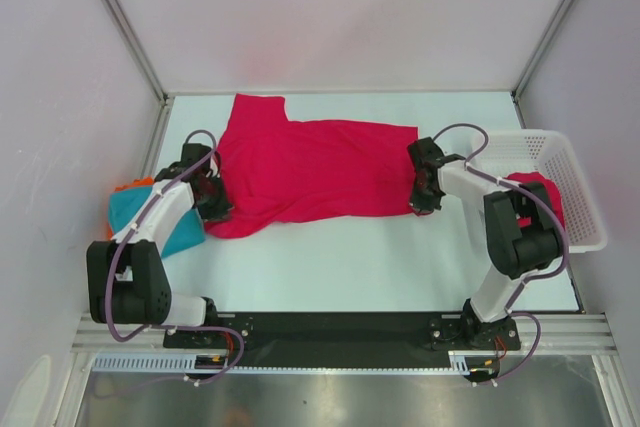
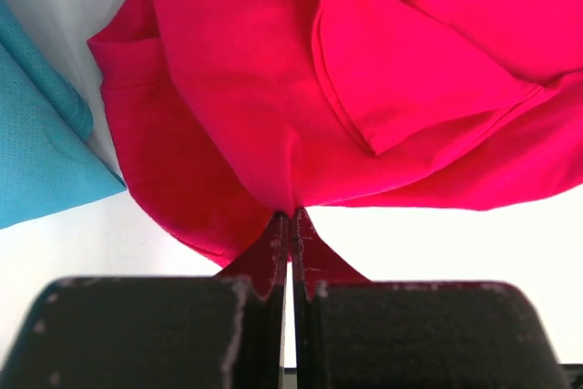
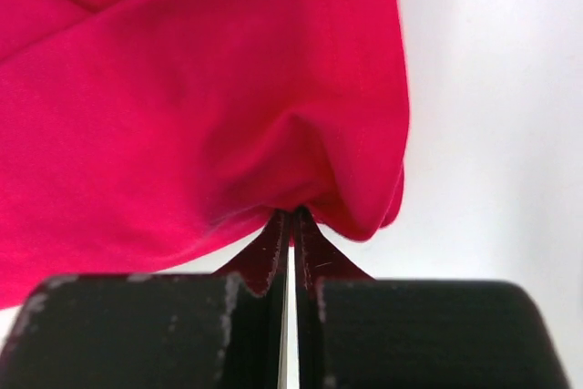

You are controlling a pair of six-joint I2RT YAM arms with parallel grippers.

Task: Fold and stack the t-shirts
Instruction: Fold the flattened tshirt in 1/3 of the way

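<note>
A crimson t-shirt (image 1: 310,167) lies spread across the middle of the table, one sleeve pointing to the far side. My left gripper (image 1: 212,205) is shut on its left edge; in the left wrist view (image 2: 291,216) the cloth (image 2: 273,88) bunches up from the closed fingertips. My right gripper (image 1: 422,202) is shut on its right edge; in the right wrist view (image 3: 292,214) the cloth (image 3: 200,107) puckers at the tips. A teal t-shirt (image 1: 145,217) lies folded at the table's left edge, under my left arm, and shows in the left wrist view (image 2: 36,152). A second crimson t-shirt (image 1: 540,197) lies in the basket.
A white mesh basket (image 1: 575,177) stands at the right edge of the white table (image 1: 350,267). Something orange (image 1: 140,184) peeks out beside the teal shirt. Grey walls enclose the table on three sides.
</note>
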